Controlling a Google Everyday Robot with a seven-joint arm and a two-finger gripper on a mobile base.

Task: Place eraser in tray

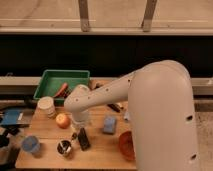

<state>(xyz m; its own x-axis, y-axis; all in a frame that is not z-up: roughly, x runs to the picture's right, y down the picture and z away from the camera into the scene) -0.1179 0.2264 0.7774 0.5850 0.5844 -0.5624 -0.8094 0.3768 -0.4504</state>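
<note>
The eraser (83, 139), a small black block, lies on the wooden table near its front edge. My gripper (80, 124) hangs just above and slightly behind the eraser, pointing down. Its fingers look open and nothing is between them. The green tray (52, 76) stands at the back left of the table, well behind the gripper, with a red item (62, 90) lying inside it. My white arm fills the right half of the view and hides that side of the table.
Left of the gripper are a white cup (46, 106) and an orange fruit (62, 120). A blue cup (31, 145) and a metal cup (64, 147) stand at the front left. A light blue sponge (109, 125) and an orange bowl (126, 145) lie to the right.
</note>
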